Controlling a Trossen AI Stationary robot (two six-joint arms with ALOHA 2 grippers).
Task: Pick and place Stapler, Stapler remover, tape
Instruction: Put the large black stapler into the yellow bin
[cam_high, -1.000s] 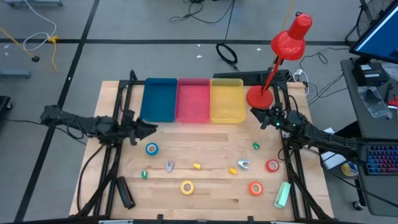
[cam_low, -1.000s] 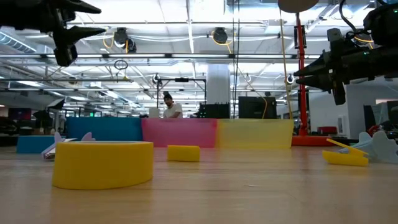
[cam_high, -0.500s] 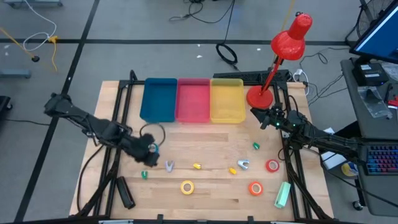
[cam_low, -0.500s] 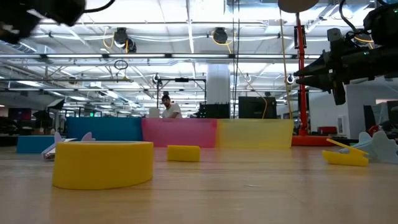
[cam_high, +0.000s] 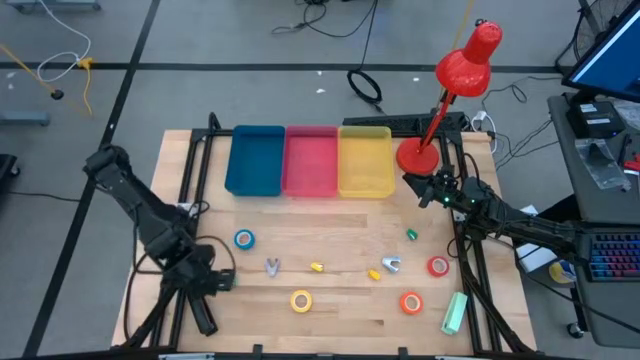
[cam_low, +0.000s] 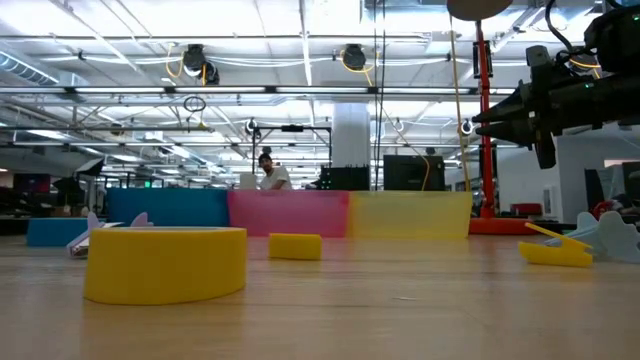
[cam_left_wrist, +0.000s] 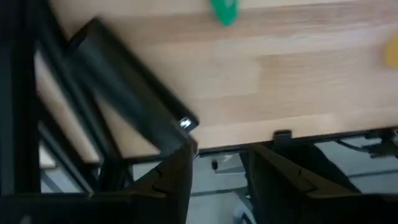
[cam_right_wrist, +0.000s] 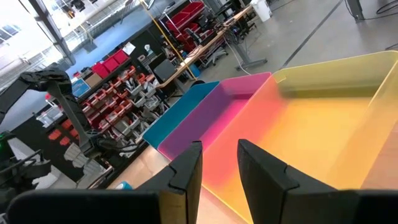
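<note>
I count four tape rolls (cam_high: 301, 299), two staplers (cam_high: 202, 309), three bins (cam_high: 310, 160) on my wooden table (cam_high: 330, 215). Left gripper (cam_high: 212, 283) and right gripper (cam_high: 425, 190): fingers slightly parted, empty. Workshop beyond.

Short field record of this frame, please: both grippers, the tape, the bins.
left gripper: open, empty, over the black stapler by the table left edge
right gripper: open, empty, raised near the red lamp base
tape: blue roll, yellow roll, red roll, orange-red roll, all on the table
bins: blue bin, pink bin, yellow bin, apparently empty
</note>
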